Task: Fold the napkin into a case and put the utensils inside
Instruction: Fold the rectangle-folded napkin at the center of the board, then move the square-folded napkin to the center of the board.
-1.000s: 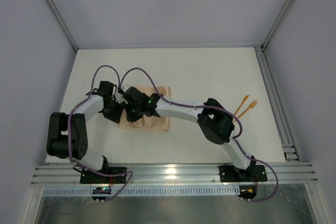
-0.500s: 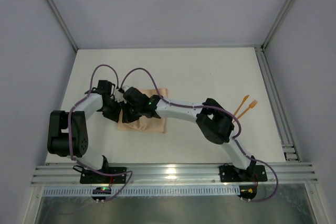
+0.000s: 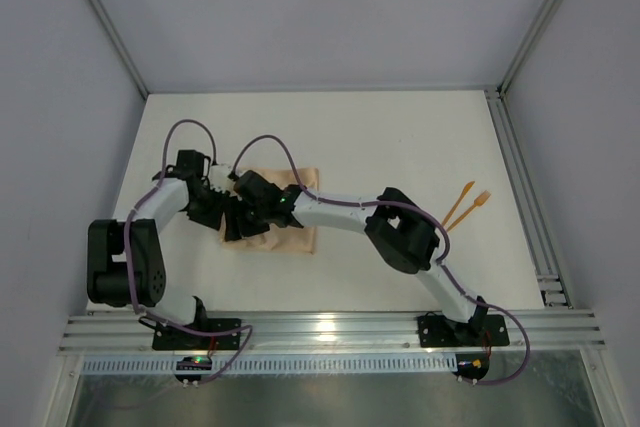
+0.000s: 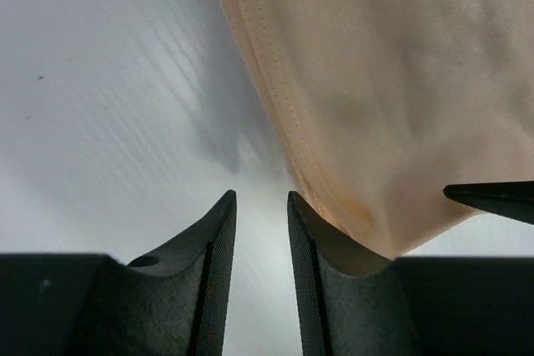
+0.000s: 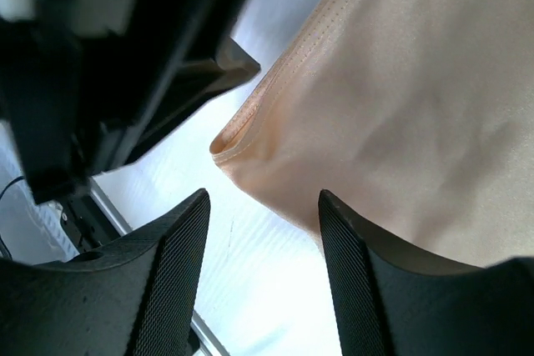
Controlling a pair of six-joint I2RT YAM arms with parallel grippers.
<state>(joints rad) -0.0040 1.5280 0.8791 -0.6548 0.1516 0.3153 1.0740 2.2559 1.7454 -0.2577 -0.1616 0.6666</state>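
The peach-orange napkin (image 3: 297, 238) lies folded into a rectangle left of the table's middle, with both arms meeting over its left edge. My left gripper (image 3: 226, 224) sits low at that edge. In the left wrist view its jaws (image 4: 261, 206) stand slightly open with bare table between them, and the napkin (image 4: 392, 106) is just right of the right finger. My right gripper (image 3: 246, 217) is open above the napkin's folded corner (image 5: 229, 143), holding nothing. Two orange utensils (image 3: 468, 204) lie far to the right, untouched.
An aluminium rail (image 3: 320, 332) runs along the near edge by the arm bases, and another rail (image 3: 522, 187) runs down the right side. Grey enclosure walls surround the white table (image 3: 400, 137). The left arm's black body (image 5: 125, 56) looms close to the right gripper.
The right gripper has opened and let go of the napkin, which now lies a little further left. The left arm has shifted slightly left, and its jaws opened a little.
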